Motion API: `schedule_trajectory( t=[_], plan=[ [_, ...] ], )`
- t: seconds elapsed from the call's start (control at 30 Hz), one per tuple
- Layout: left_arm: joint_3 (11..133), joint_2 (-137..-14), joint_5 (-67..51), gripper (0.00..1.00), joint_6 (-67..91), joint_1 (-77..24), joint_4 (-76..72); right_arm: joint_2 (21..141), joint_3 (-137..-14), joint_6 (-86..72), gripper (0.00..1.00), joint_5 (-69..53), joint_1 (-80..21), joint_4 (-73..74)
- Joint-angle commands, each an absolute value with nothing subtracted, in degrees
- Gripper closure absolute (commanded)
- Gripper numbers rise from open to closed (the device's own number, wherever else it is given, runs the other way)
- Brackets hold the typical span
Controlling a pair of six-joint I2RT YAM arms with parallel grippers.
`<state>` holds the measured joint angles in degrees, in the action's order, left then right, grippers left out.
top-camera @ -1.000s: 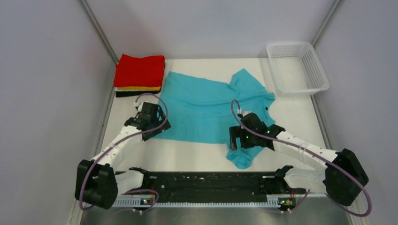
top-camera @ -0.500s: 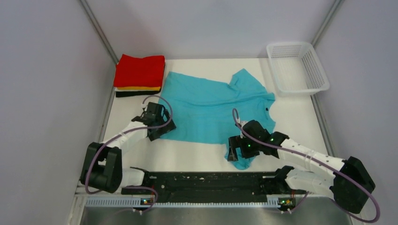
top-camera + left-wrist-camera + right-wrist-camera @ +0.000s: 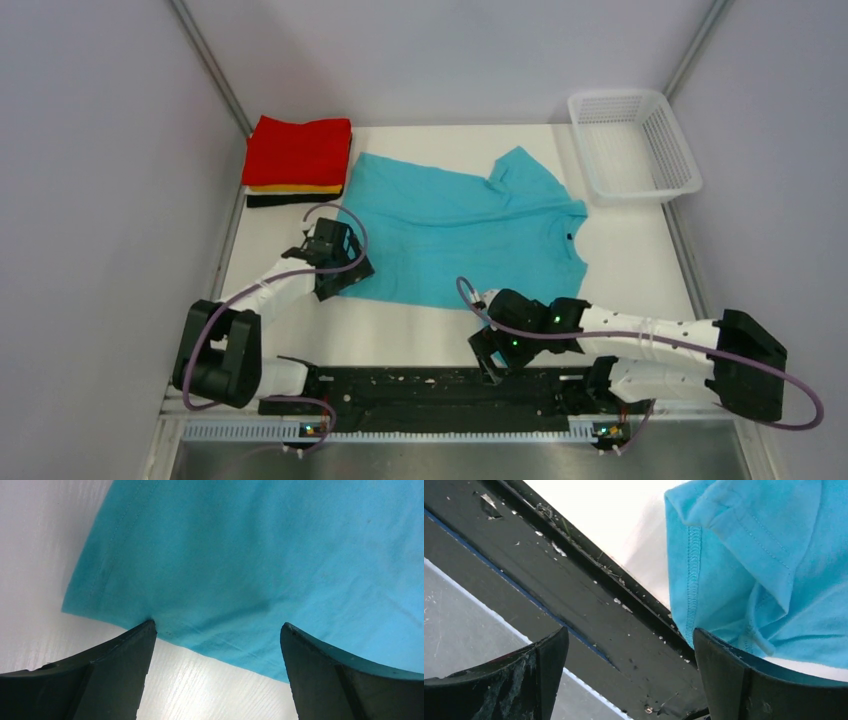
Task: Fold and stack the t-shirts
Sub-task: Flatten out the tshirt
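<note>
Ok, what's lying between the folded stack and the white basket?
The far part of the turquoise t-shirt, spread on the table; the top view shows it.

Seen from above, the near sleeve of the turquoise t-shirt [image 3: 450,225] is hidden under the right gripper [image 3: 488,358] and its arm. The shirt's near left hem corner lies under the left gripper [image 3: 340,278]. The dark neck label [image 3: 567,237] is too small to read. Beyond the shirt's far left corner, the orange t-shirt [image 3: 295,188] and black t-shirt [image 3: 293,199] show only thin edges beneath the red t-shirt [image 3: 298,150]. In the left wrist view the shirt runs off the top and right edges, and in the right wrist view it runs off the right edge. The bottom edge cuts off the left gripper's fingers [image 3: 90,680] and the right gripper's fingers [image 3: 499,685].
</note>
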<state>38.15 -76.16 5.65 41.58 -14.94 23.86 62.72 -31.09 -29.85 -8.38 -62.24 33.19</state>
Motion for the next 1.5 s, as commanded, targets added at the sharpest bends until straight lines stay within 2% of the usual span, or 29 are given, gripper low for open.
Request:
schedule_trajectory(
  t=[0.0, 0.23, 0.33, 0.37, 0.5, 0.63, 0.73, 0.87, 1.2, 1.3, 1.47],
  plan=[
    [40.17, -75.72, 7.86, 0.01, 41.09, -14.85, 24.2, 61.23, -36.03, -31.1, 0.07, -1.92, -64.66, 36.35],
    [40.7, -76.04, 9.07, 0.01, 40.67, -14.77, 24.88, 57.39, -39.16, -34.57, 0.02, 15.18, -64.24, 36.88],
    [40.92, -76.53, 8.59, 0.01, 40.77, -14.77, 24.82, 58.63, -38.67, -35.75, 0.03, 16.35, -61.1, 37.04],
    [40.99, -76.62, 8.56, 0.01, 40.76, -14.77, 24.89, 59.07, -38.12, -36.11, 0.05, 13.69, -59.0, 37.18],
    [40.76, -76.25, 9.12, 0.01, 40.58, -14.77, 25.27, 59.11, -34.42, -36.89, 0.25, 5.47, -51.59, 37.48],
    [40.63, -76.05, 9.31, 0.01, 40.65, -14.77, 25.31, 57.87, -31.89, -38.07, 0.37, 4.07, -51.18, 37.98],
    [40.81, -76.21, 9.38, 0.01, 40.61, -14.78, 25.21, 58.47, -30.34, -40.03, 0.39, 4.9, -51.18, 37.78],
    [41.11, -76.85, 9.23, 0.01, 40.62, -14.79, 25.15, 60.01, -30.18, -41.8, 0.51, 6.51, -51.15, 38.32],
    [41.54, -77.82, 8.62, 0.01, 40.61, -14.78, 24.7, 57.87, -30.78, -38.55, 1.0, 0.46, -51.16, 37.67],
    [41.66, -77.94, 8.7, 0.01, 40.56, -14.77, 24.87, 59.07, -32.41, -38.98, 1.0, 2.13, -53.07, 39.89],
    [41.69, -77.87, 9.2, 0.01, 40.66, -14.77, 25.14, 65.74, -42.74, -46.03, 1.0, 18.57, -65.84, 53.38]
  ],
)
